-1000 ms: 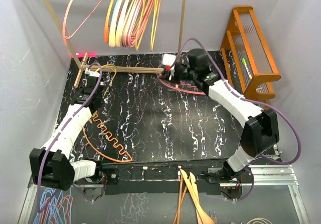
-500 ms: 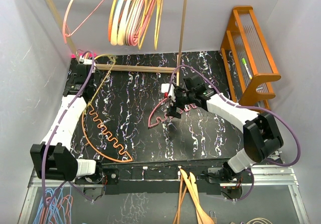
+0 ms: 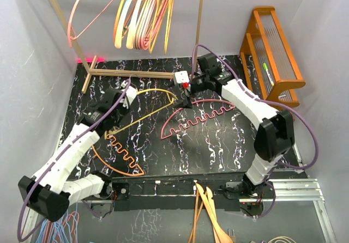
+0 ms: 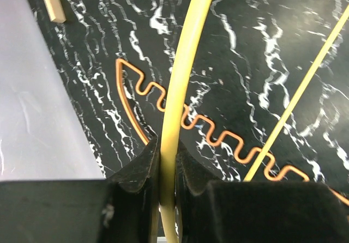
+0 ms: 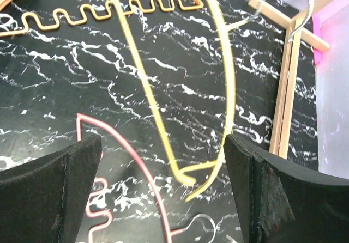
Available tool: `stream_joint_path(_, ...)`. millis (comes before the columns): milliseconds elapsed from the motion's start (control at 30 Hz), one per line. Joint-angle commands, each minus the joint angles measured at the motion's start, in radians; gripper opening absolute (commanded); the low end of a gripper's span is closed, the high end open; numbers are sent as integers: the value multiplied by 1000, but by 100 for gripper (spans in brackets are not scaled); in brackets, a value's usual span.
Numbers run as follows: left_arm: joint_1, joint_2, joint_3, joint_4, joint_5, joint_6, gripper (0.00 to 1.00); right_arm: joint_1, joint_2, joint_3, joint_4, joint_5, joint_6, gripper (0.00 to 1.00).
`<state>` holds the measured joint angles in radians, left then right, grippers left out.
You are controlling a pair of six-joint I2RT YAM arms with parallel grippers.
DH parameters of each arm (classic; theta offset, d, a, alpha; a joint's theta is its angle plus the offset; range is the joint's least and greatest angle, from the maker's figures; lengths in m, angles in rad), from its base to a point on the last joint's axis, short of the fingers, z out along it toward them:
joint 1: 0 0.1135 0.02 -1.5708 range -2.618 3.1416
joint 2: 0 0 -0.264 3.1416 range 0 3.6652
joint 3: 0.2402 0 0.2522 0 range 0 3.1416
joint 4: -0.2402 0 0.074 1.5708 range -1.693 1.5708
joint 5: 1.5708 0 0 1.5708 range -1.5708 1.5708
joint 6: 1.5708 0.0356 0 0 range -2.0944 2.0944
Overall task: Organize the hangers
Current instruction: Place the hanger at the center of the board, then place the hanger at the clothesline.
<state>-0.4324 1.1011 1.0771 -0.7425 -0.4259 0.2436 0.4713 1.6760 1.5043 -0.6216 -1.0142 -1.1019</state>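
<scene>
Toward the far left of the worktop [image 3: 218, 150], we kept our left pincer [image 4: 168, 158] clamped narrow on the curved arm of the yellow hanger [image 3: 155, 92]. It seemed raised off the surface, likely so it could go up to the rail where the other hangers [image 3: 142, 19] hung. Our right pincer [image 3: 186, 97] stood wide and empty by the yellow one's tip, above the pink hanger [image 3: 204, 117] lying flat mid-worktop. The orange hanger [image 3: 122, 156] lay near the left edge.

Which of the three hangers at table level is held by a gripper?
The yellow hanger: the left gripper is shut on its curved bar. The orange hanger and the pink hanger lie loose on the table.
</scene>
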Motion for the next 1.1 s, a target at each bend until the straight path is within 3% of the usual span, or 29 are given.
stream_joint_path(0,-71,-126,-7,-34,47,-4,0,-10,110,80,170,-190,129,98)
stream_joint_path(133,-98,-156,6,-2,114,-26,0,8,152,55,454,-139,394,98)
stream_joint_path(400,-150,-120,13,75,226,-68,0,67,207,-4,756,89,546,100)
stream_joint_path(433,-154,-116,12,83,232,-69,0,71,214,-3,774,95,561,96)
stream_joint_path(500,-157,-117,9,107,256,-84,0,73,221,-1,790,89,580,78)
stream_joint_path(533,-157,-121,4,120,283,-95,0,72,219,-7,795,81,580,55)
stream_joint_path(567,-157,-129,-5,143,325,-104,0,72,213,-23,811,94,580,19)
stream_joint_path(600,-157,-142,-19,164,368,-111,0,70,206,-47,838,102,583,9)
stream_joint_path(667,-157,-167,-59,202,448,-139,7,50,200,-78,858,68,574,8)
stream_joint_path(733,-157,-190,-101,231,502,-172,32,18,195,-112,903,15,611,8)
stream_joint_path(800,-155,-206,-147,250,555,-197,47,-21,181,-169,980,-50,636,8)
stream_joint_path(1000,-122,-197,-218,267,580,-273,73,-145,123,-249,1021,-202,612,8)
stream_joint_path(1067,-49,-166,-221,275,662,-300,74,-169,92,-268,986,-232,573,8)
